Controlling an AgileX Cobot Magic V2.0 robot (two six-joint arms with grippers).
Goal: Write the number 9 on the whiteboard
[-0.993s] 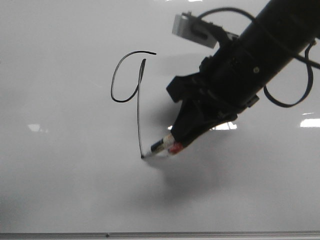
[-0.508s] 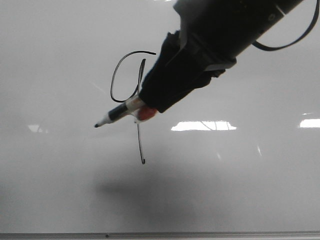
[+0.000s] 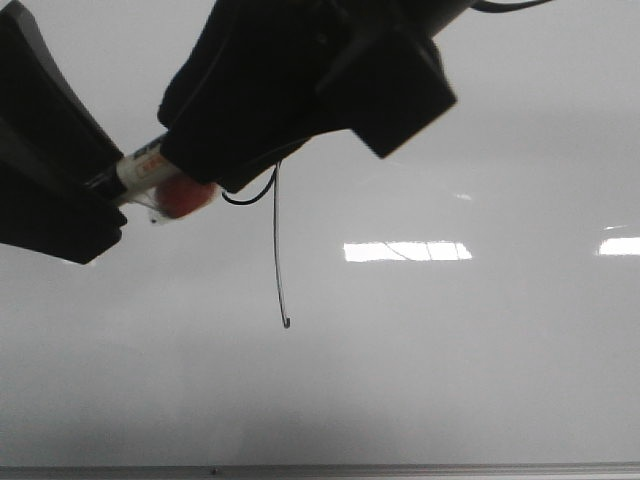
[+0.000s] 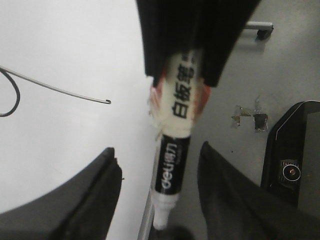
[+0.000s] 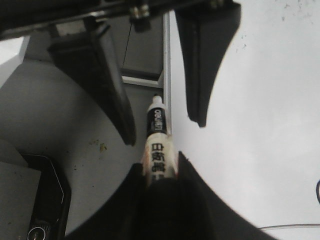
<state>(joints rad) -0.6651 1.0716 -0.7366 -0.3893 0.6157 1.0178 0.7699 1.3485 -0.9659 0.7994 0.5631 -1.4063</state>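
The whiteboard (image 3: 450, 380) fills the front view. The number 9 (image 3: 277, 255) is drawn on it; its tail and tiny hook show, and my right gripper hides most of the loop. My right gripper (image 3: 190, 165) is shut on a black-and-white marker (image 3: 140, 168) and holds it off the board, tip pointing left. My left gripper (image 3: 100, 185) is open, with the marker's tip end between its fingers. In the left wrist view the marker (image 4: 172, 150) hangs between the open fingers (image 4: 95, 200), apart from both. In the right wrist view my right gripper (image 5: 159, 170) clamps the marker (image 5: 156, 135).
The board's thin metal edge strip (image 3: 320, 469) runs along the front and also shows in the right wrist view (image 5: 166, 75). Beyond the board's edge lies a grey surface with a black device (image 4: 295, 150), which also shows in the right wrist view (image 5: 35, 200).
My right gripper lifted the marker off the board at the tail's end and carried it up and left. My left gripper came into view around the marker's tip.
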